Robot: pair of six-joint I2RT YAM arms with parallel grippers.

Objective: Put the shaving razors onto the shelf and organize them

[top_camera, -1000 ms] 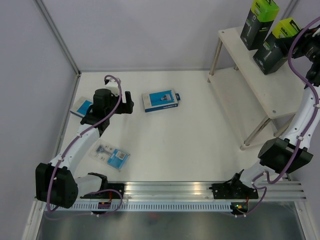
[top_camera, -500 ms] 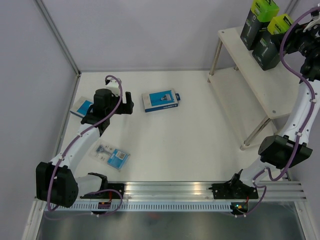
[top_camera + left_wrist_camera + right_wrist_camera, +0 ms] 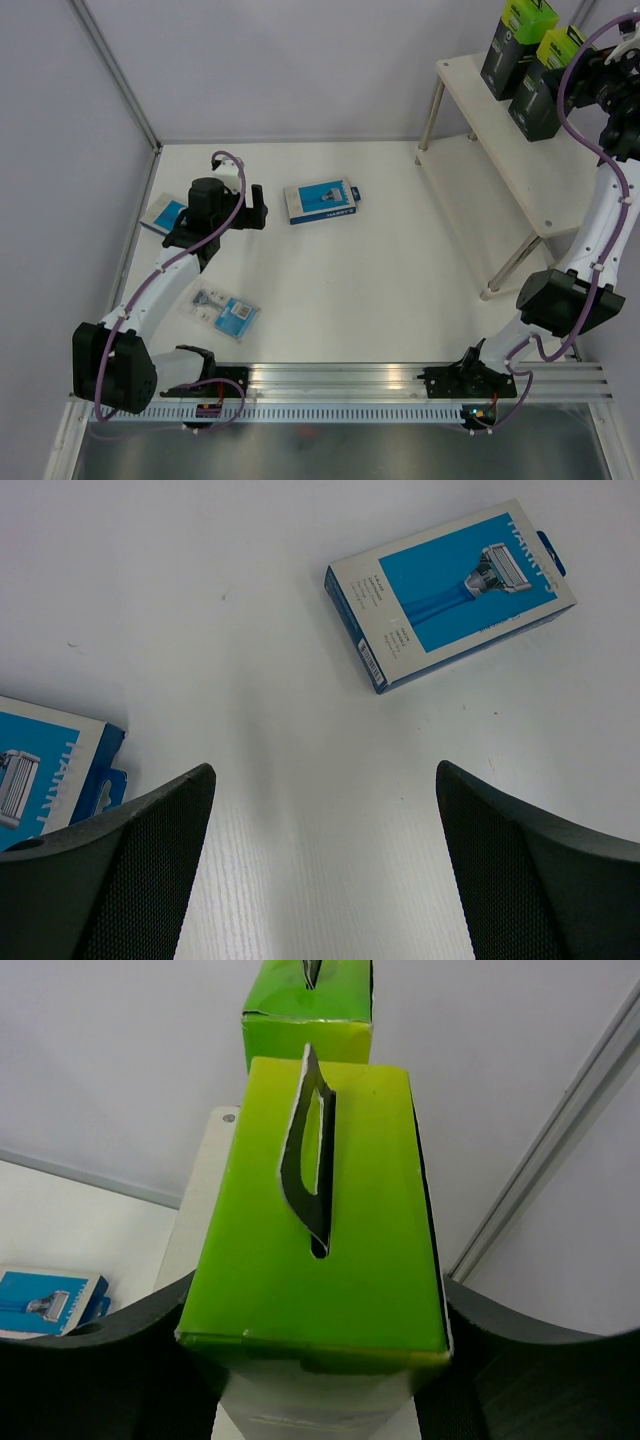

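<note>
Razor packs counted: 5 in all (1 blister pack, 2 flat boxes, 2 tall boxes).

On the desk [image 3: 400, 270]: 3 packs.
- 1 clear blister pack [image 3: 225, 311] with blue card, lying flat, nearest the arm bases, left side.
- 1 blue-and-white left flat box [image 3: 163, 213] by the left wall, partly hidden under the left arm. The left wrist view shows only its corner [image 3: 50, 770].
- 1 blue-and-white centre flat box [image 3: 321, 201], further right, lying face up and slightly skewed [image 3: 450, 592].

Left gripper [image 3: 255, 205]: jaws spread wide, holding nothing, above bare desk between the two flat boxes [image 3: 320, 780] and touching neither.

Shelf [image 3: 520, 160]: 1 unit, two pale boards on silver legs, far right corner. Lower board carries no pack.

At the upper board: 2 tall black boxes with lime-green tops.
- Near tall box [image 3: 540, 85]: upright, being let go by the right gripper [image 3: 575, 80], a finger on each side just below the green top [image 3: 320, 1220]. Cannot tell whether its base touches the board.
- Far tall box [image 3: 518, 35]: upright on the board, just behind the near one [image 3: 308, 1005], free of any gripper.
</note>
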